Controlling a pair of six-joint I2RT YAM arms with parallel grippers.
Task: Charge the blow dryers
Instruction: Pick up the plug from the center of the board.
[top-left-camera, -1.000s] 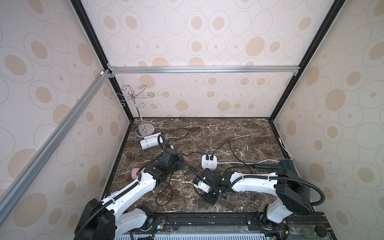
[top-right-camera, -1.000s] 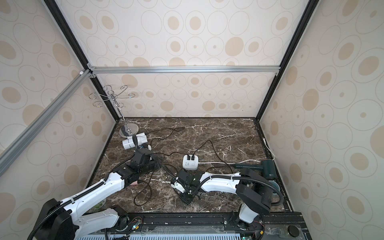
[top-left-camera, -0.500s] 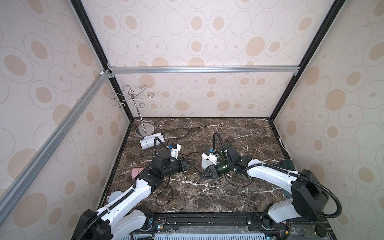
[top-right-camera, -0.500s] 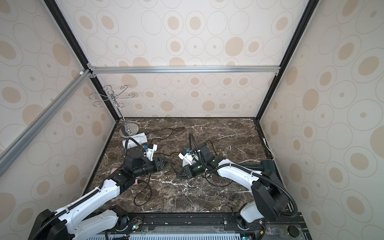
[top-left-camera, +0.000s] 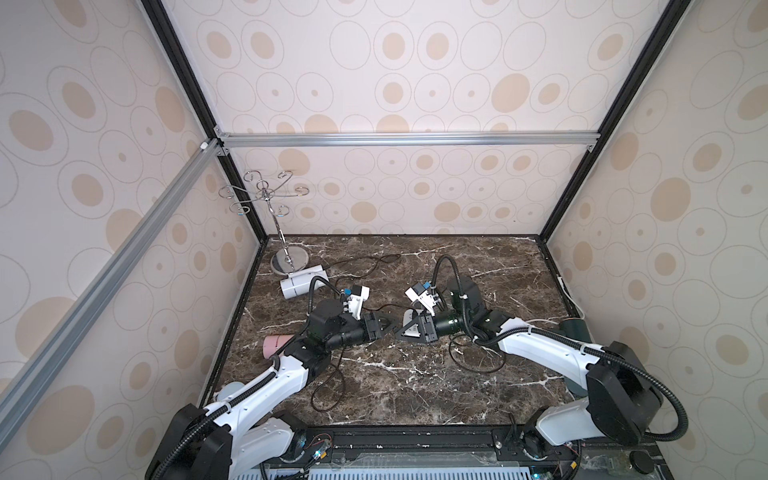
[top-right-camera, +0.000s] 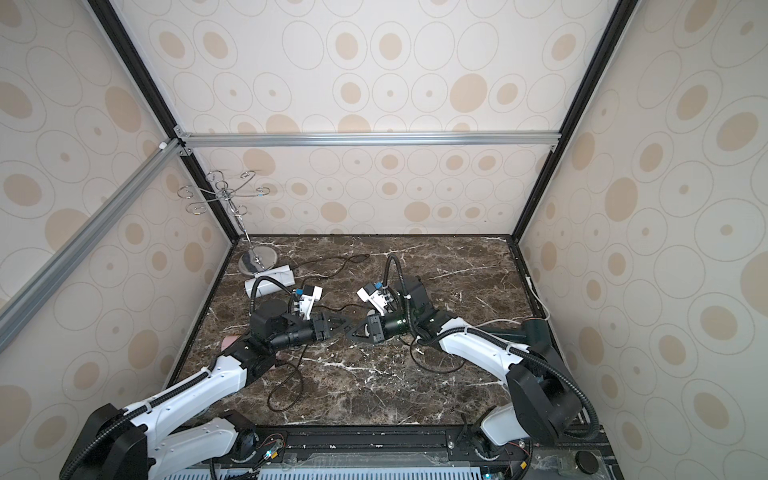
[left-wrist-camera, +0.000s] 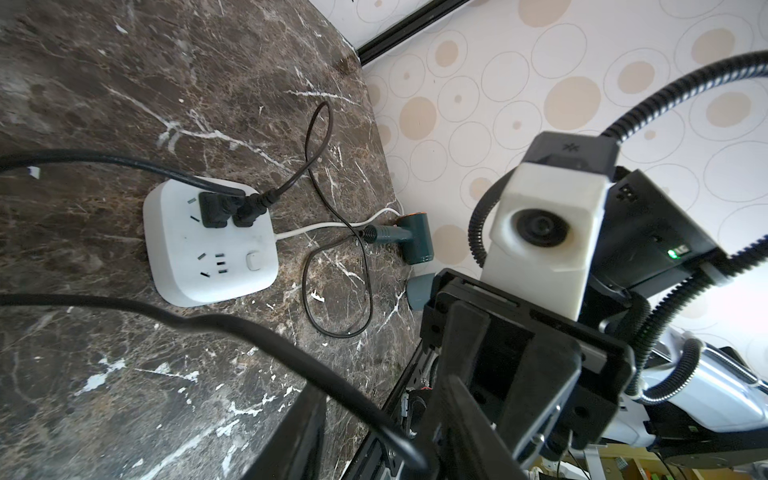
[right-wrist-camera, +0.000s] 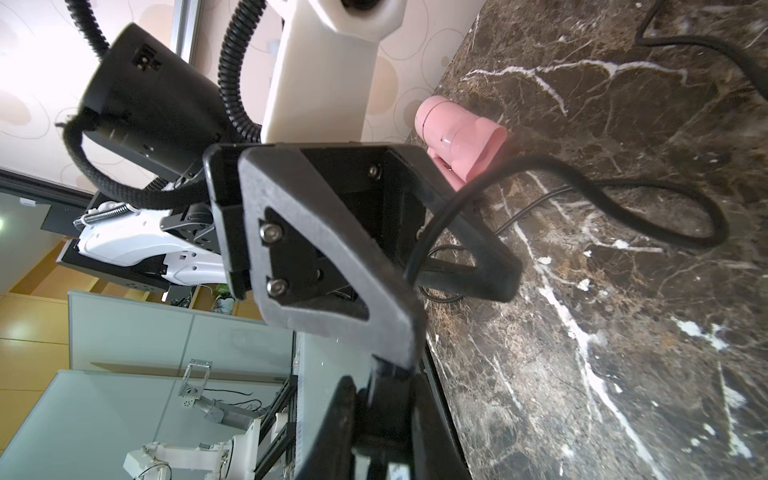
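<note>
Apparently dryer cord (right-wrist-camera: 436, 216) between right fingers (right-wrist-camera: 338, 415).

1. No words, brands or numbers can be read anywhere in these views.
2. A tiny pale emblem on the black camera cap (left-wrist-camera: 566, 146) is too small to make out.
</note>
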